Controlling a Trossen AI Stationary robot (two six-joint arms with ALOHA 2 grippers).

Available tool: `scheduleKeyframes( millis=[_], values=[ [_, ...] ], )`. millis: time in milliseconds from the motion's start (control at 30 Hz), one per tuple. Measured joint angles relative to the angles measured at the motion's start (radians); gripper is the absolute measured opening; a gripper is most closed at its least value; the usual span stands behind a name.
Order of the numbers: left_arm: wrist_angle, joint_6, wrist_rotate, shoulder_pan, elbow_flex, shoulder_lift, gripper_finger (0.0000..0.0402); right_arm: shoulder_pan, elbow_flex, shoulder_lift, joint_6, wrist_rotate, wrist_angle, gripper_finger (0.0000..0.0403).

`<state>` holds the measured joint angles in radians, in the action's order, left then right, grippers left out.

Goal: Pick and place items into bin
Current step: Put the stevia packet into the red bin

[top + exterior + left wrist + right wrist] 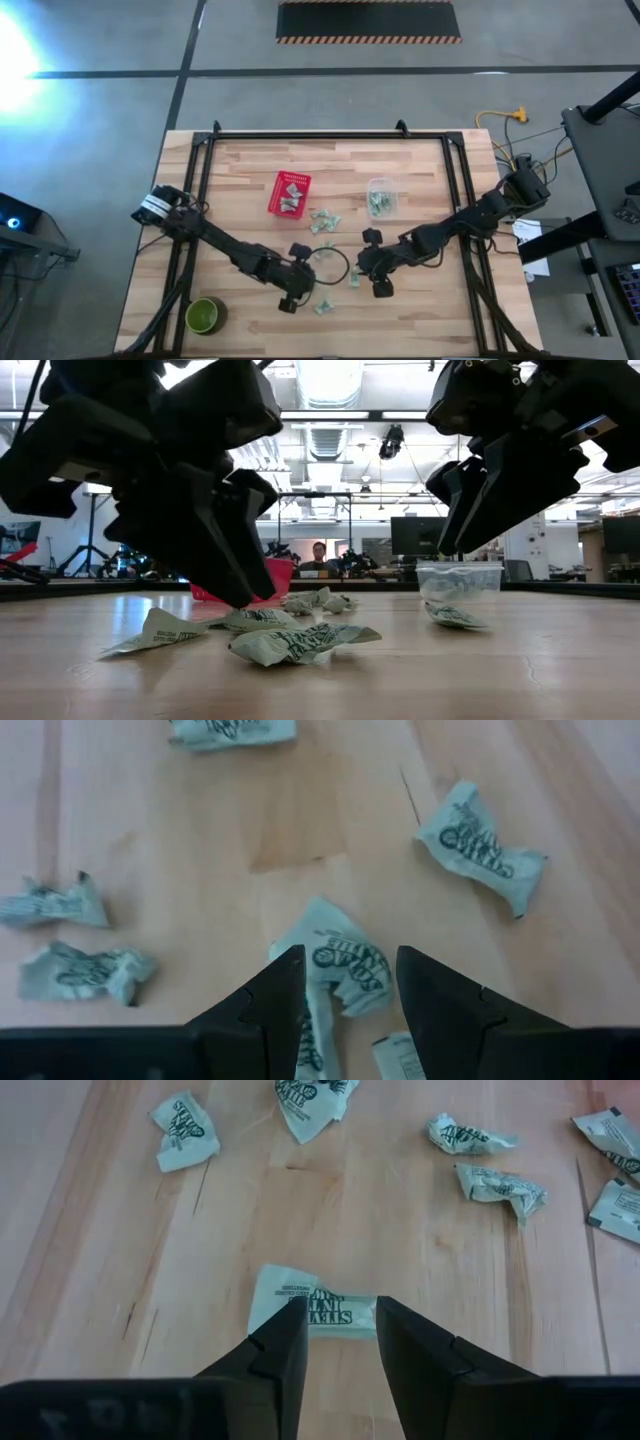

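Note:
Several small pale green-and-white packets (pixel 325 222) lie flat and scattered on the wooden table. My left gripper (pixel 345 975) is open and low over the table. Its fingers stand on either side of a crumpled packet (pixel 345 958), and no touch shows. In the low view its fingers (pixel 235 585) reach down next to the packets (pixel 300 642). My right gripper (pixel 340 1320) is open and raised (pixel 465 525), its tips over the near edge of a flat packet (pixel 312 1308). A red basket (pixel 288 193) holds some packets.
A clear plastic tub (pixel 380 197) with packets stands right of the red basket. A round green bowl (pixel 204 316) sits at the table's near left corner. The two grippers (pixel 300 278) (pixel 373 265) are close together mid-table. A black frame (pixel 200 160) edges the table.

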<state>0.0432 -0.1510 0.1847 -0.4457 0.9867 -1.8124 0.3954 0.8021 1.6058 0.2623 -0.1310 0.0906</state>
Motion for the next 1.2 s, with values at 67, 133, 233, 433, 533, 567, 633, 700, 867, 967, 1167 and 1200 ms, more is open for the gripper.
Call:
scheduleKeyframes(
  millis=[67, 133, 233, 433, 533, 567, 633, 700, 867, 967, 1167, 1200],
  values=[
    [0.003, -0.008, -0.016, 0.004, -0.002, -0.006, 0.0141, 0.000, 0.000, 0.000, 0.000, 0.000, 0.000, 0.0110],
    [0.001, -0.009, -0.043, 0.008, -0.002, -0.013, 0.0141, 0.000, 0.000, 0.000, 0.000, 0.000, 0.000, 0.0107],
    [-0.002, -0.009, -0.054, 0.008, -0.003, -0.020, 0.0141, 0.000, 0.000, 0.000, 0.000, 0.000, 0.000, 0.0103],
    [0.001, 0.007, -0.057, 0.010, -0.003, -0.024, 0.0141, 0.000, -0.002, 0.000, 0.000, 0.000, 0.000, 0.0096],
    [0.011, 0.027, -0.056, 0.011, -0.003, -0.024, 0.0135, 0.000, -0.004, 0.000, 0.000, 0.000, 0.001, 0.0092],
    [0.014, 0.032, -0.054, 0.011, -0.003, -0.024, 0.0130, 0.000, -0.004, 0.000, 0.000, 0.000, 0.000, 0.0090],
    [0.017, 0.037, -0.053, 0.012, -0.004, -0.024, 0.0111, 0.000, -0.004, 0.000, 0.000, 0.000, 0.000, 0.0088],
    [0.019, 0.057, -0.053, 0.013, -0.004, -0.024, 0.0085, 0.000, -0.005, 0.000, 0.000, 0.000, 0.000, 0.0085],
    [0.020, 0.105, -0.052, 0.013, 0.000, -0.023, 0.0013, 0.000, -0.005, 0.000, 0.000, 0.000, 0.000, 0.0079],
    [0.021, 0.114, -0.050, 0.013, 0.001, -0.020, 0.0010, 0.000, -0.007, 0.000, 0.000, 0.000, 0.000, 0.0075],
    [0.019, 0.158, 0.012, 0.013, 0.002, 0.019, 0.0013, 0.000, -0.010, 0.000, 0.000, 0.000, 0.001, 0.0072],
    [0.018, 0.164, 0.032, 0.013, 0.002, 0.029, 0.0011, 0.000, -0.010, 0.000, 0.000, 0.000, 0.001, 0.0073]
  ],
)
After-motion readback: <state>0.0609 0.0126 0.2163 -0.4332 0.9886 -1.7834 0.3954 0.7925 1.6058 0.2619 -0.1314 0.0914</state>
